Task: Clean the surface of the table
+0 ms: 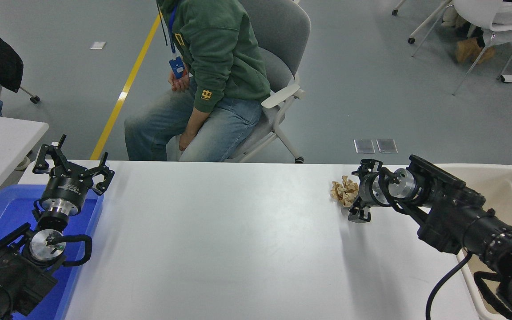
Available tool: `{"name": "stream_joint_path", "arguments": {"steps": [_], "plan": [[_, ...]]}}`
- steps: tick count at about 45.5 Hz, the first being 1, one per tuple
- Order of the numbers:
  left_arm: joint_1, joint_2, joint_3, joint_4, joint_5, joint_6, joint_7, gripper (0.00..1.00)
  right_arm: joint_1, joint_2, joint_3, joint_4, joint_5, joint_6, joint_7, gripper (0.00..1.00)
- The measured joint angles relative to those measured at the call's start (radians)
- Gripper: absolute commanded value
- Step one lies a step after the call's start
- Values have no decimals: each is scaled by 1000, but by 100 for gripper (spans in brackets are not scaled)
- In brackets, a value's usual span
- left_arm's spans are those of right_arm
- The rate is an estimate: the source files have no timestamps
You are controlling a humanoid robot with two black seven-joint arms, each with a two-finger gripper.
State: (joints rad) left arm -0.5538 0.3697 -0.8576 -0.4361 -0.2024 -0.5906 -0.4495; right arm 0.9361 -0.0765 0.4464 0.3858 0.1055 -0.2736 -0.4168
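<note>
Since only the head view is on hand, everything below comes from it.

Table surface: big matte white top, fills the middle of frame from about 9 to 3 o'clock. Rigid, smooth, likely low friction, so anything light on it should slide if nudged sideways. Nothing to grasp on the top itself; it is cleaned by lifting off what lies on it.

Only loose item on it: crumpled brown paper wad, at roughly 2 o'clock, close to the far edge. My read: very light, soft, springy, not fragile. It will crush under a pinch and may skate away from a one-sided push. Best hold is across the bulk of the wad from above, jaws straddling it, closing on the thick folds rather than a stray flap.

Right gripper: just at the wad's 3 o'clock side, fingers spread, one above and one below, not clamped on anything. Whether a finger touches the paper, I cannot tell.

Beige bin: past the right edge, at 3 o'clock, mostly behind the right arm. Probable drop point.

Left gripper: parked at 9 o'clock over the blue tray, fingers splayed, empty.

Person on a chair at 12 o'clock, clear of the table.
</note>
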Motion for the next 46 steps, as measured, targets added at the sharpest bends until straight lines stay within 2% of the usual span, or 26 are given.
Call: {"name": "stream_joint_path", "arguments": {"steps": [14,46], "plan": [[0,0,0,0,0,0,0,100,25,61,10,-158,7,14,24,100],[0,0,0,0,0,0,0,100,40,76,13,-219,7,29,99,100]]}}
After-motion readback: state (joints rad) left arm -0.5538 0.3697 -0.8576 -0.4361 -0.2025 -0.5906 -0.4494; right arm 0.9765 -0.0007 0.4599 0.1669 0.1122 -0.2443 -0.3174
